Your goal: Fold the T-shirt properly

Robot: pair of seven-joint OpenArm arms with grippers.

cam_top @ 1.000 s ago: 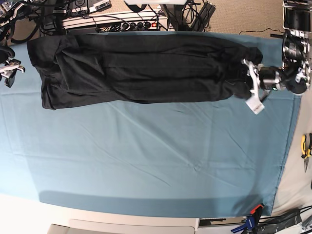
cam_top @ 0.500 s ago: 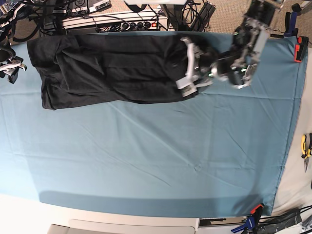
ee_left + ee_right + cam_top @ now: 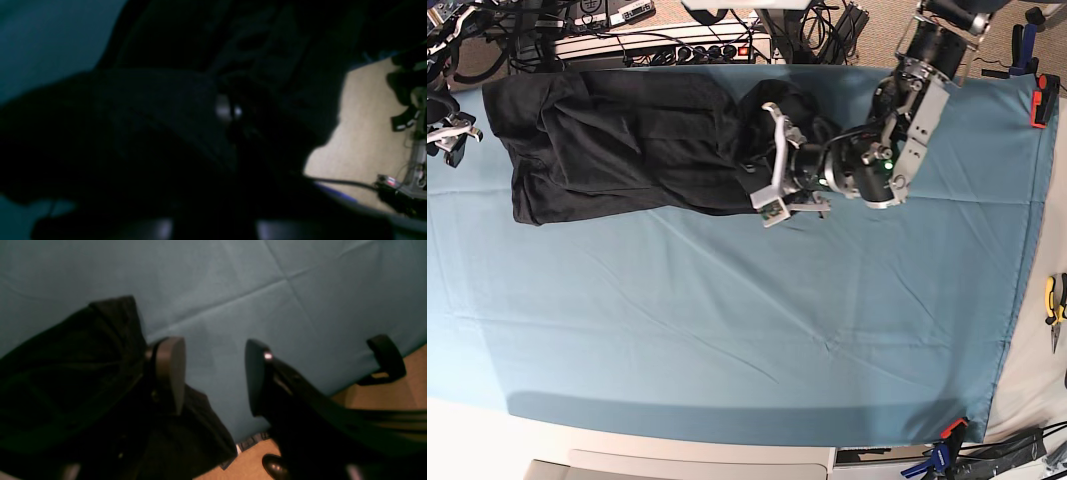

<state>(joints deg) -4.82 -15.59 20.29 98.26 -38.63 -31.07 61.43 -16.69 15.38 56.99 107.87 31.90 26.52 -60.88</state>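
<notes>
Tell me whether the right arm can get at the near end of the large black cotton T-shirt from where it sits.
Probably yes. The right gripper is open, hovering beside the large black cotton T-shirt, with only bare blue table cloth between its fingers.

A large black T-shirt (image 3: 627, 140) is spread along the far edge of the table as a long, rumpled band, with only its plain black side shown. Its end nearest the middle of the table is bunched and lifted over the rest of the cloth, while the other end is laid flat, reaching close to the table's corner. Soft folds and overlapping layers are seen across the fabric (image 3: 60, 380).
</notes>
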